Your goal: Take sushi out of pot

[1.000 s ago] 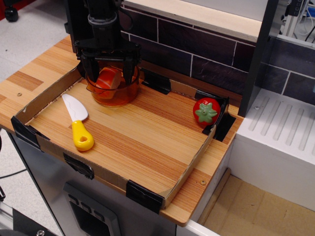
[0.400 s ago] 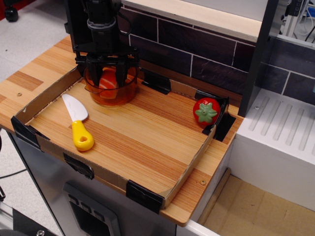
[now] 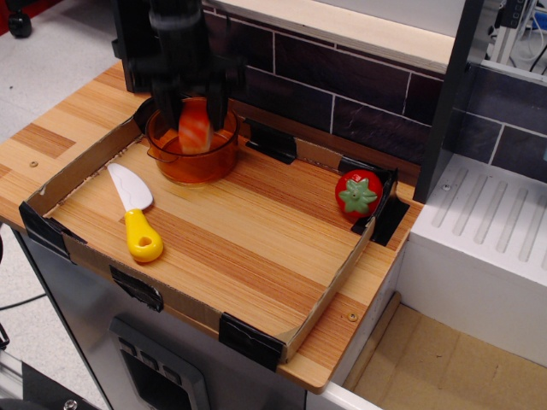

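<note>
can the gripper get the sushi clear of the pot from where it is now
Probably yes. The gripper looks shut on the sushi, held upright at the pot rim, and nothing blocks the way straight up.

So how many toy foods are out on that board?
2. The sushi sits between the hand's fingers, above the orange pot. The tomato rests in the tray's far right corner. None seems hidden.
</note>
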{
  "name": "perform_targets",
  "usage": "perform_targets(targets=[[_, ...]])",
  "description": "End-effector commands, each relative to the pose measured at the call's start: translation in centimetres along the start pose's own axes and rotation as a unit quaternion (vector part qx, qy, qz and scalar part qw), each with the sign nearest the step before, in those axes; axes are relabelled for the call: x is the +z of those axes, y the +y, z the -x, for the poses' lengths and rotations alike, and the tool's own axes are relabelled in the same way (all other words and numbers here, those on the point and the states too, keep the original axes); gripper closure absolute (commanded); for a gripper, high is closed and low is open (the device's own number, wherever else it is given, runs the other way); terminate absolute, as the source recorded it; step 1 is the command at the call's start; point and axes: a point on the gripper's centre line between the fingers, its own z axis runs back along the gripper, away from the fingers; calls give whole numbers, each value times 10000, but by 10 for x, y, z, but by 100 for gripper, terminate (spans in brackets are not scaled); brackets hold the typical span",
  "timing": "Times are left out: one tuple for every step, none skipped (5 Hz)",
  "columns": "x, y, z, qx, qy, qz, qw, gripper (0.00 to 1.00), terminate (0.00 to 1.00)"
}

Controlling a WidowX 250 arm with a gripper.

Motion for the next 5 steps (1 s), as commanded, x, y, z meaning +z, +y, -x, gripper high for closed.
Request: perform_targets(targets=[[72,-27,11,57,-480,446,9978,100,0],[68,-39,34,-156,-39,354,9992,100,0],[51,-48,49,-342,119,136,9993,100,0],[20,-52,53,-536,138,-122,9984,100,0],[-1,-53,55,-859,58,-345,9957,100,0]])
